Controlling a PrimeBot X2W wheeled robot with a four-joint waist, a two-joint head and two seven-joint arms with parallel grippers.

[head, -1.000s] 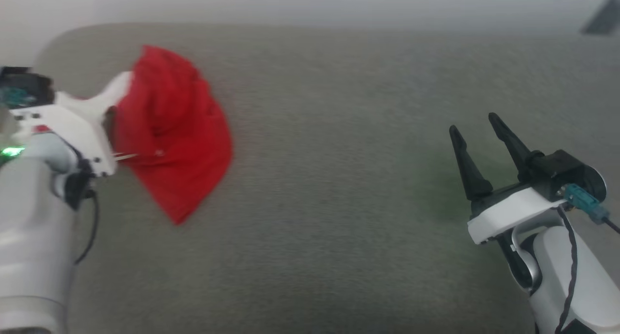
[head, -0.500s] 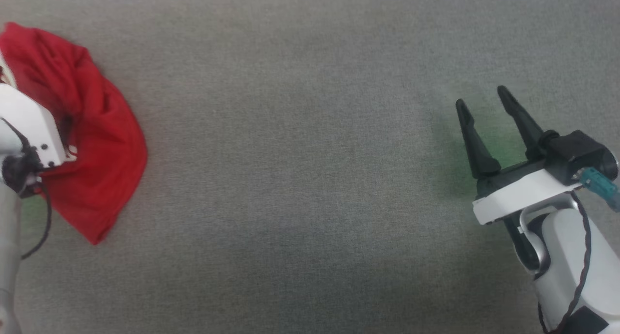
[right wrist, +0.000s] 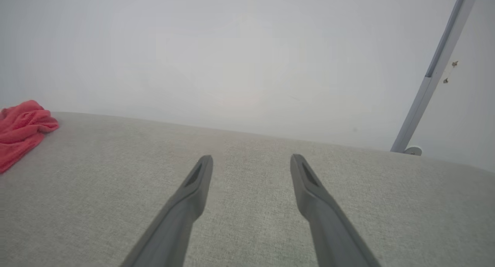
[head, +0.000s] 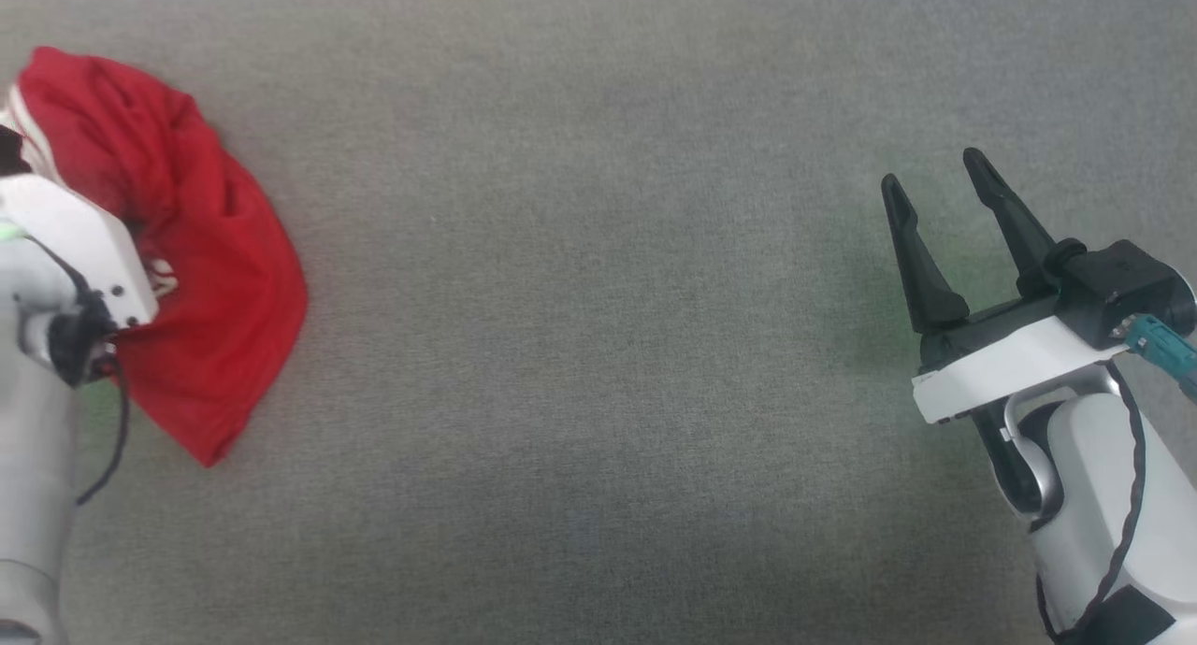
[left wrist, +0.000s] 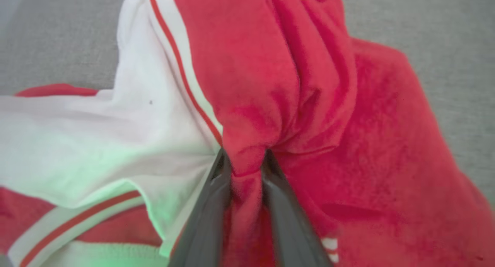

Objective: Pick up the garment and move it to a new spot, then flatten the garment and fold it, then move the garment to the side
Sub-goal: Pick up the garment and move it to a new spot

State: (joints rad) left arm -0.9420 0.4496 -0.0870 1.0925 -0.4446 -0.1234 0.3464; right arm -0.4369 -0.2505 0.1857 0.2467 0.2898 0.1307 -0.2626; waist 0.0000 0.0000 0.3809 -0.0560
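The garment (head: 201, 262), a bright red T-shirt with white sleeves and striped trim, lies bunched at the far left of the grey fabric surface (head: 598, 346). My left arm's white wrist covers its left part in the head view. In the left wrist view my left gripper (left wrist: 245, 160) is shut on a pinched red fold of the garment (left wrist: 294, 104), with a white sleeve (left wrist: 96, 135) to its left. My right gripper (head: 935, 182) hovers open over the bare surface at the right, far from the garment (right wrist: 21, 129), with nothing between its fingers (right wrist: 193, 182).
The grey cushion-like surface spreads wide between the two arms. In the right wrist view a pale wall rises behind its far edge, and a thin grey pole (right wrist: 437, 69) leans at the right.
The head camera tilted down and turned, shifting the whole picture. My left gripper's fingers have closed on a fold of the garment. The right gripper has stayed open.
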